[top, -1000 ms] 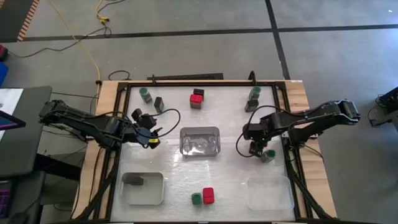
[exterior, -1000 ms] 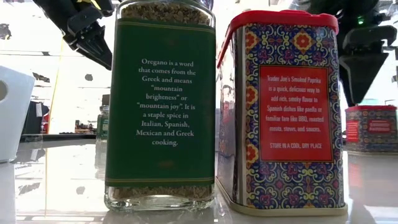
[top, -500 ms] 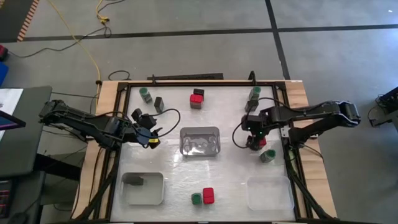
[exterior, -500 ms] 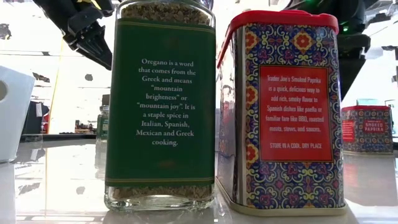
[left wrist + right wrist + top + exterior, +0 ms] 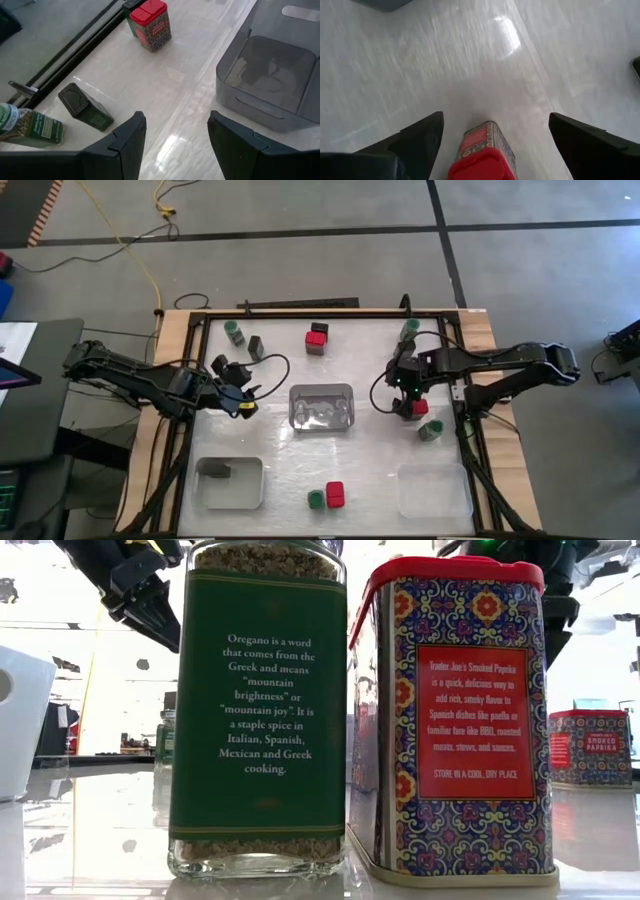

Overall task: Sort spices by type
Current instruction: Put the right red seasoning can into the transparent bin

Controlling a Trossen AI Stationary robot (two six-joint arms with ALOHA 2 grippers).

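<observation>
Evidently stiff, light and smooth-sided, the red-topped paprika tin [image 5: 482, 157] stands upright on the bench [image 5: 370, 455] between the right gripper's [image 5: 408, 402] spread fingers, best pinched across its flat sides, a green-lidded jar [image 5: 431, 429] crowding it, while the left gripper [image 5: 175, 145] hangs released, empty.

A tall glass jar of dried oregano with a green label [image 5: 257, 710] stands beside a patterned blue tin with a red lid and red paprika label [image 5: 455, 715], nearly touching. A dark gripper [image 5: 140, 590] hangs above and behind the jar. A second, smaller red-lidded paprika tin [image 5: 590, 747] sits farther back.
</observation>
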